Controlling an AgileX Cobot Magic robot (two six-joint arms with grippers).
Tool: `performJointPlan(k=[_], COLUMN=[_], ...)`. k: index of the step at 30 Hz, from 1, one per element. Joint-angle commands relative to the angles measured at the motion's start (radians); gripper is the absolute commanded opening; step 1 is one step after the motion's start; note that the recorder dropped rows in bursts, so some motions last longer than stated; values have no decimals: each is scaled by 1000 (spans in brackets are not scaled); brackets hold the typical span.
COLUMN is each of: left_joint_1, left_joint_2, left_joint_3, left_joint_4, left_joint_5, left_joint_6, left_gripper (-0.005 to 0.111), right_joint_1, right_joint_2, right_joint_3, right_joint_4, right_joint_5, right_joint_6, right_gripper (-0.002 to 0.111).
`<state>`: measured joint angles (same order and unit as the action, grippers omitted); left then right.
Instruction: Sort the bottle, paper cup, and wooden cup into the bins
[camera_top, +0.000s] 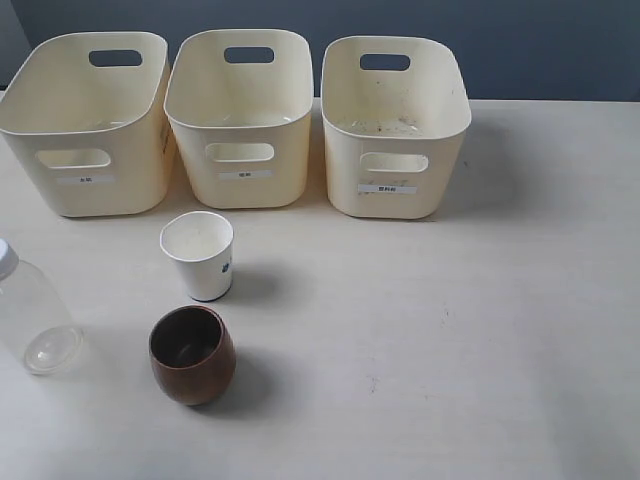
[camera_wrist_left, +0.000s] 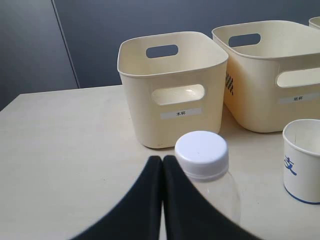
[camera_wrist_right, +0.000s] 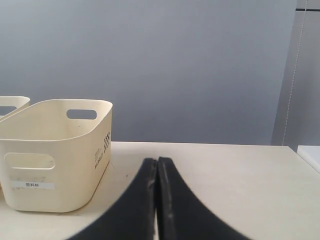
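Just beyond the left gripper (camera_wrist_left: 162, 159), whose black jaws are pressed together on nothing, stands a small clear plastic bottle (camera_wrist_left: 201, 150) with a white screw cap. It is a little to one side of the tips, not between them. The right gripper (camera_wrist_right: 156, 161) is likewise closed and empty, well apart from the cups. On the pale table (camera_top: 480, 330), a white tapered paper cup (camera_top: 198, 255) stands left of centre, with a squat reddish-brown wooden cup (camera_top: 192, 355) just nearer. Three cream plastic bins (camera_top: 240, 185) line the far side. The exterior view's left edge cuts off the bottle, one black finger (camera_wrist_left: 185, 215) hides its lower body in the left wrist view, and the bin labels in the exterior view are too small to read.
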<state>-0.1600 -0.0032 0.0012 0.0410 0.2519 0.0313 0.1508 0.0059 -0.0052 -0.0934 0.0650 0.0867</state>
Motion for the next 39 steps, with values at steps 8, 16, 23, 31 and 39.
performJointPlan(k=[8,16,23,31,39], left_joint_1=[-3,-3,-3,-3,-3], left_joint_2=[3,3,3,3,3], left_joint_3=[-1,-1,-1,-1,-1], left_joint_4=[2,2,2,2,2], left_joint_5=[-13,-13,-13,-13,-13], left_joint_6=[-3,-3,-3,-3,-3], left_gripper=[0,0,0,0,0], right_joint_1=[3,3,3,3,162], right_joint_2=[-6,-6,-6,91,546], right_joint_3=[5,5,5,-183,-535], right_joint_4=[-1,268,306,338,568], right_joint_5=[-19,-55,-78,1,211], right_joint_6=[-3,3,3,39,-464], right_gripper=[-1,-1,-1,-1,-1])
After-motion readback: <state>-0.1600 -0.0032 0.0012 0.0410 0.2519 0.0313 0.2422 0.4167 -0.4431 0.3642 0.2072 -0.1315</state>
